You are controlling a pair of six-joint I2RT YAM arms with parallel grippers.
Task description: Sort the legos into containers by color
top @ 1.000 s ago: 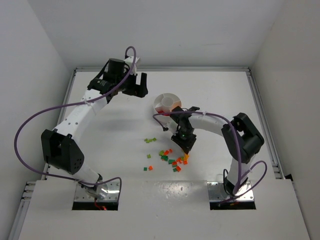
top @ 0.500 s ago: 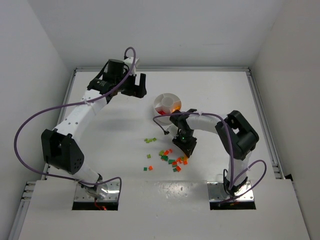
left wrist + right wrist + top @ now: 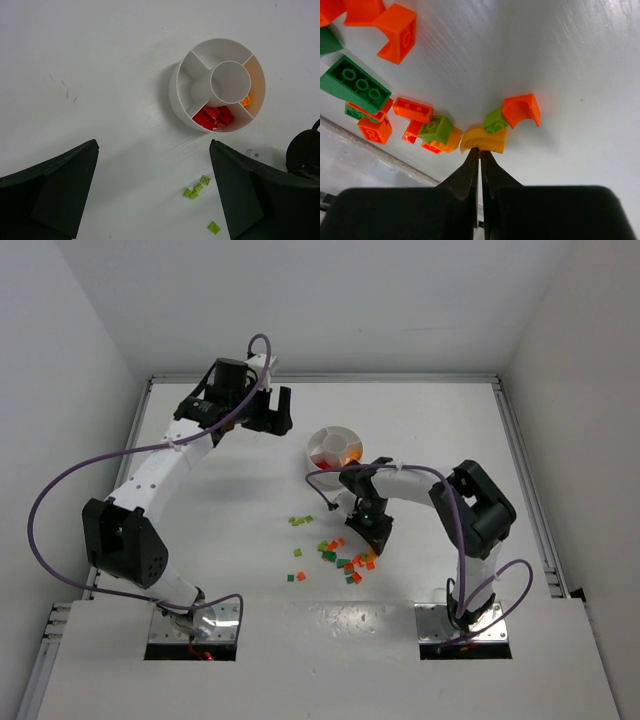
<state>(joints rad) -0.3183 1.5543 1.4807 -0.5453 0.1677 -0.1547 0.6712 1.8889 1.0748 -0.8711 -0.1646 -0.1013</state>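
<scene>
The legos lie scattered on the table near the right arm, in red, orange, yellow and green. My right gripper is shut, its tips pressed against the near edge of a yellow arch brick. A light green brick and an orange arch touch that yellow brick. The round white dish holds red bricks in one of its containers and an orange brick in another. My left gripper hangs open high above the table, left of the dish, holding nothing.
A few light green bricks lie apart from the pile, below the dish. A long dark green brick and several orange bricks lie left of the right gripper. The right arm's elbow stands right of the pile.
The right gripper has come down slightly over the pile and its jaws have closed. The left arm has not moved.
</scene>
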